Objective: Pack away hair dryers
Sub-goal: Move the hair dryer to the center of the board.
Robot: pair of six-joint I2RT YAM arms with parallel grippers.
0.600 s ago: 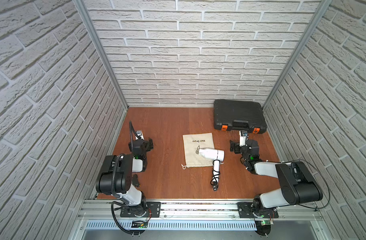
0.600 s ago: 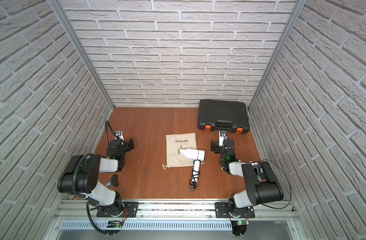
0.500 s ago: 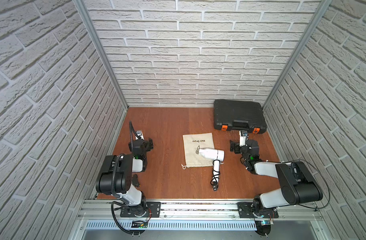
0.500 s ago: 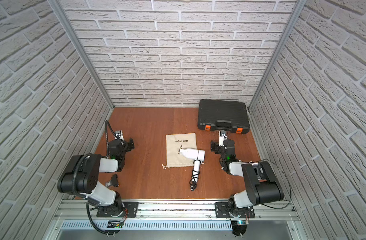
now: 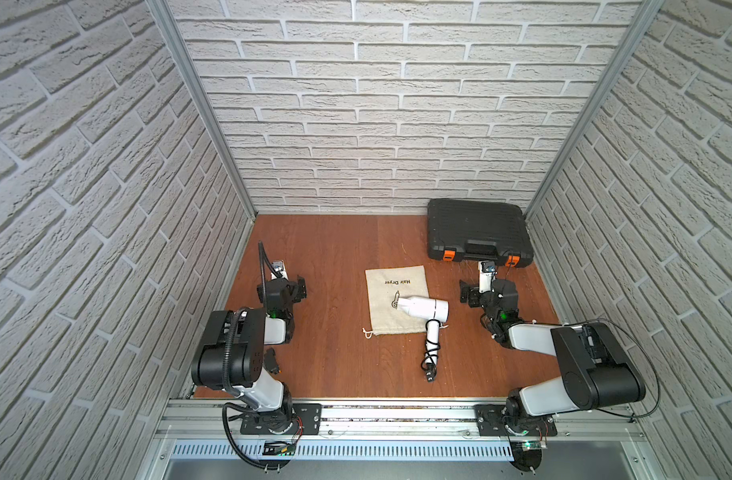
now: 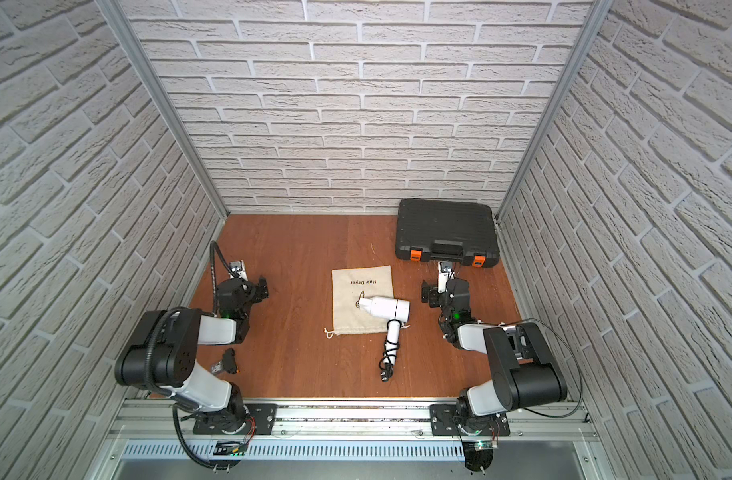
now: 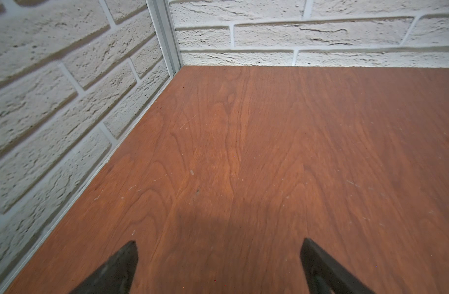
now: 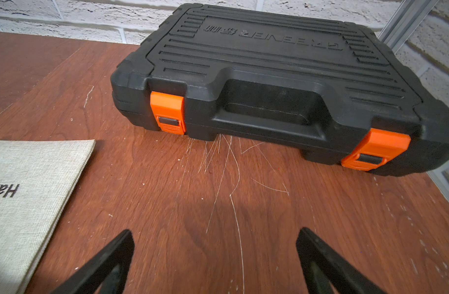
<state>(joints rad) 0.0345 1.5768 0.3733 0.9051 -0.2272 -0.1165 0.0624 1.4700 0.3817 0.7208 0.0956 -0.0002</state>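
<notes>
Waiting at the start, by the look of it: packing not yet begun, neither arm near the job. Left gripper (image 7: 218,254) has jaws wide apart, nothing btwn them, low over the bare brown wooden tabletop (image 7: 269,140). Right gripper (image 8: 215,244) is likewise wide open & empty, facing the shut black plastic tool case w/ orange latches (image 8: 269,76).

Next move, prob.: one arm lifts the dryer clear while the other opens the bag mouth, which looks to be the drawstring end nearest the robot. The bag is limp & flat, so the mouth needs spreading, and the cord must go in w/ the body.

Small white plastic hair dryer (image 5: 424,309) lies on its side mid-table, btwn the arms, closer to the right one. Its tapered nozzle rests on the flat beige cloth drawstring bag printed "Hair Dryer" (image 5: 383,299); the barrel's rear & the straight handle are off the bag, on wood. Handle points toward the robot base, w/ the black cord (image 5: 431,353) bundled at its end. Looks smooth, rigid, light; handle prob. the easiest grip.
</notes>
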